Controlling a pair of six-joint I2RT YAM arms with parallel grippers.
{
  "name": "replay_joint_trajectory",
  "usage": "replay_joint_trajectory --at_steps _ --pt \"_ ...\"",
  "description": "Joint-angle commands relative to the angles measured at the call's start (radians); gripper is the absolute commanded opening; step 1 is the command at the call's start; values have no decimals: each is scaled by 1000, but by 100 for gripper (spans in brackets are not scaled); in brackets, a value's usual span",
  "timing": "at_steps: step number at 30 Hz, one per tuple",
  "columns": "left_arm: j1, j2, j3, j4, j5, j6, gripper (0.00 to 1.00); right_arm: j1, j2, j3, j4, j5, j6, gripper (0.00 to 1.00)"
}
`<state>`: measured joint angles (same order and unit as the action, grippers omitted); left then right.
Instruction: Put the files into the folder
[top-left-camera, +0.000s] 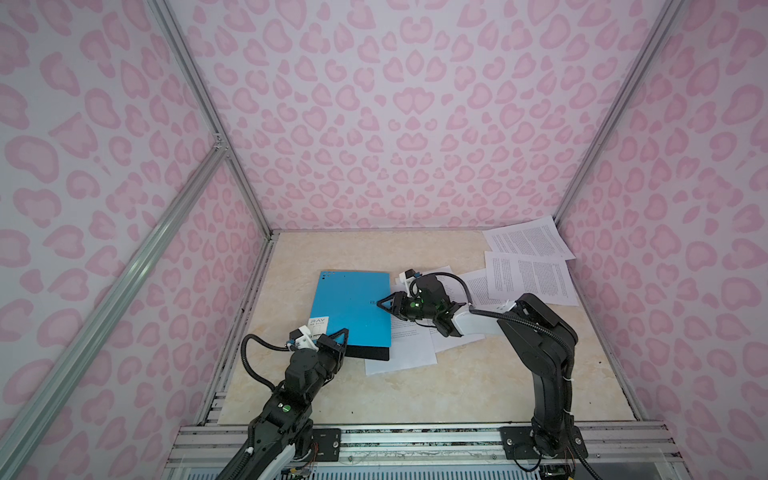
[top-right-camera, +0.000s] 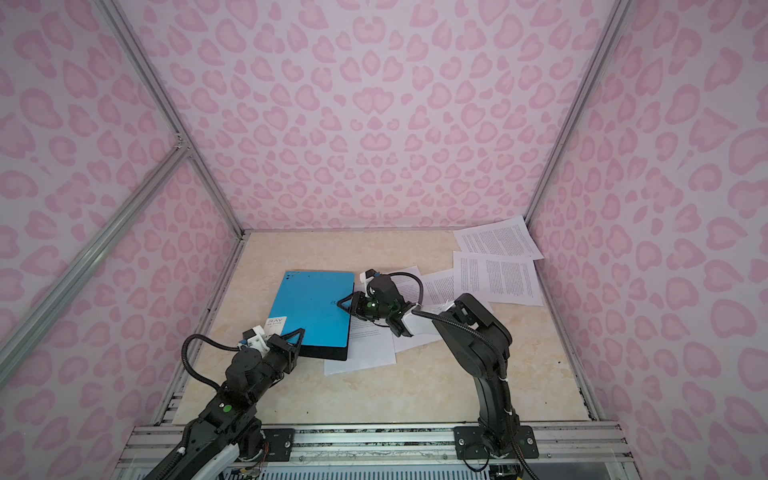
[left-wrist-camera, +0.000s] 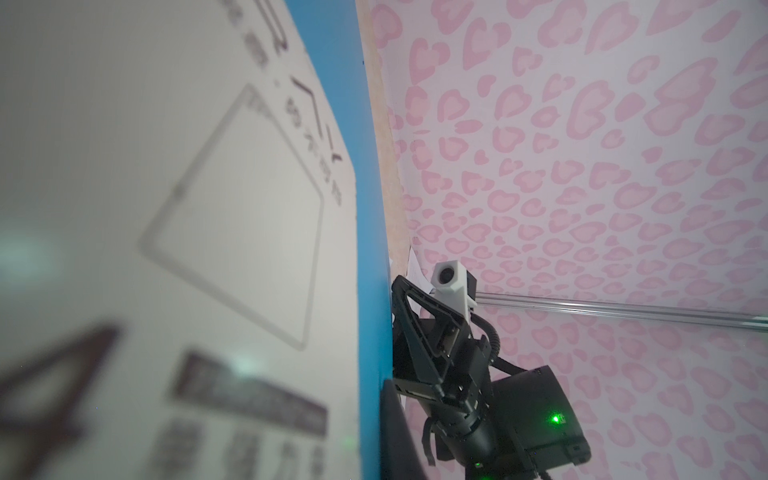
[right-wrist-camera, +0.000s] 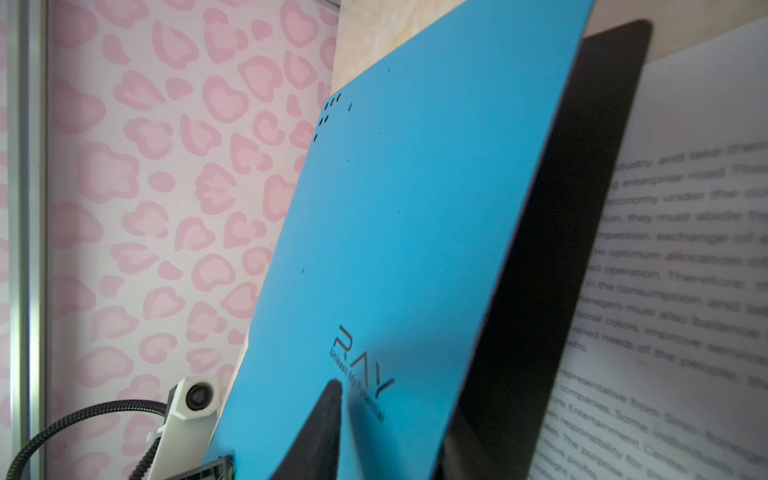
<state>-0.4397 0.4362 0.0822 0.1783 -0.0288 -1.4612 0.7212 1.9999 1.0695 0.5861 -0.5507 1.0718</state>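
Clamps L gripper (top-left-camera: 343, 332) tight on label (top-left-camera: 318, 323) corner of folder (top-left-camera: 353, 303), on table (top-left-camera: 415, 395), cover (right-wrist-camera: 415, 208) raised. Rests one finger (right-wrist-camera: 328, 415) of R gripper (top-left-camera: 380, 304) on cover's free edge; not pinching yet. Sees files (top-left-camera: 530, 278) strewn right, some touching folder. Prob. light, floppy, slick: best pinched at an edge.

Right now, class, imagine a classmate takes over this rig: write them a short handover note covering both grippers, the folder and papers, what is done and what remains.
The left gripper is shut on the near left corner of the folder.
The right gripper reaches over the folder's right edge; it has not clamped yet.
The folder lies on the table, blue cover up, black inside showing along its near edge.
The files lie loose on the table to the folder's right, some partly under it.
Done: no sheet seen inside.
Left: open the cover and put every sheet in.
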Motion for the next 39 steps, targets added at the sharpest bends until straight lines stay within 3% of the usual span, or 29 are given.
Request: replay_joint_trajectory --at_steps 1,3,4,7,10,16,25,35,39 --pt "-4 20 14 33 35 64 13 -11 -8 -9 129 -39 30 15" --pt "-4 28 40 -15 36 105 46 -31 -28 -21 126 -45 28 0" --pt "-5 32 57 -38 39 129 58 -44 -41 -27 119 -49 22 0" --pt "-4 56 102 -90 51 200 83 -94 -68 -23 82 -85 9 0" --pt "-4 109 159 -152 91 281 100 -149 -84 4 12 -140 -17 0" --pt "-4 133 267 -329 151 446 98 -243 -145 34 -154 -198 -123 0" --pt "8 118 437 -616 38 620 98 -289 -265 105 -516 -166 -376 0" --pt "39 170 527 -703 54 722 98 -254 -382 181 -867 -57 -521 0" --pt "51 178 541 -720 62 767 98 -248 -427 142 -905 -4 -535 0"
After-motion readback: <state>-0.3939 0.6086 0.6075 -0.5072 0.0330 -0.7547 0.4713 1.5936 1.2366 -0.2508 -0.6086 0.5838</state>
